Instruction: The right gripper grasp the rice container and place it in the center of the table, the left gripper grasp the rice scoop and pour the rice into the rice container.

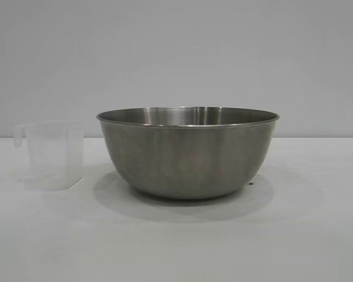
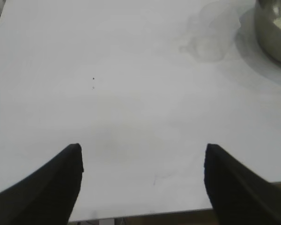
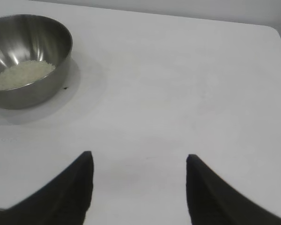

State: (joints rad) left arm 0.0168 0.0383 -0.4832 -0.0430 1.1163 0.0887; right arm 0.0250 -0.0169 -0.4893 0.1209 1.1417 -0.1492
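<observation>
The steel rice container (image 1: 188,153) stands on the white table (image 1: 176,247) at the centre. It also shows in the right wrist view (image 3: 28,61) with white rice (image 3: 21,75) lying in its bottom, and its edge shows in the left wrist view (image 2: 274,33). The translucent rice scoop (image 1: 50,154) stands upright to the container's left, handle pointing away from it; in the left wrist view (image 2: 208,40) it looks faint. My left gripper (image 2: 143,147) is open and empty, far from the scoop. My right gripper (image 3: 139,157) is open and empty, away from the container.
The table's near edge (image 2: 145,216) shows below my left fingers. A rounded table corner (image 3: 274,30) shows in the right wrist view. A plain grey wall (image 1: 176,53) stands behind the table.
</observation>
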